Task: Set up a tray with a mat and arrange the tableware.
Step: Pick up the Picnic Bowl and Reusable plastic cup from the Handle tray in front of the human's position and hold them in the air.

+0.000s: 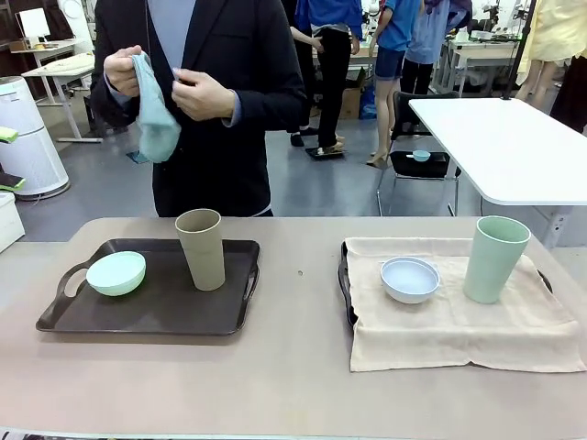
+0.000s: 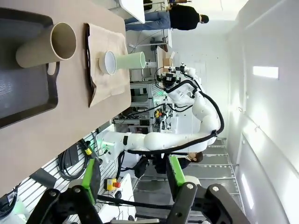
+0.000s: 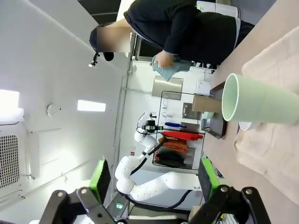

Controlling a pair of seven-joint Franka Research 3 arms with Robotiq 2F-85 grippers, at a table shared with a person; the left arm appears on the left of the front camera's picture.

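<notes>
- As I look across from the front camera, the table [image 1: 293, 385] carries two trays side by side, well apart.
- Left: dark tray [image 1: 156, 316], bare, no mat on it. The pale mint bowl [image 1: 116, 273] sits at its left end. The tan cup [image 1: 202, 249] stands upright right of the tray's centre.
- Right: second tray [image 1: 343, 284], mostly hidden under a beige mat [image 1: 459, 335] draped over it. The white-grey bowl [image 1: 410, 280] sits on the mat left of centre. The pale green cup [image 1: 492, 259] stands upright to the bowl's right, apart from it.
- Far side: a person in a dark jacket holds a pale teal cloth [image 1: 154, 115] up at chest height. The right hand [image 1: 122, 71] pinches its top and the left hand [image 1: 204, 94] is just beside it.
- Left gripper [image 2: 133, 173]: green pads spread fairly wide, nothing between them.
- Right gripper [image 3: 154, 177]: jaws at full spread, nothing between them. The pale green cup lies well beyond the fingers.
</notes>
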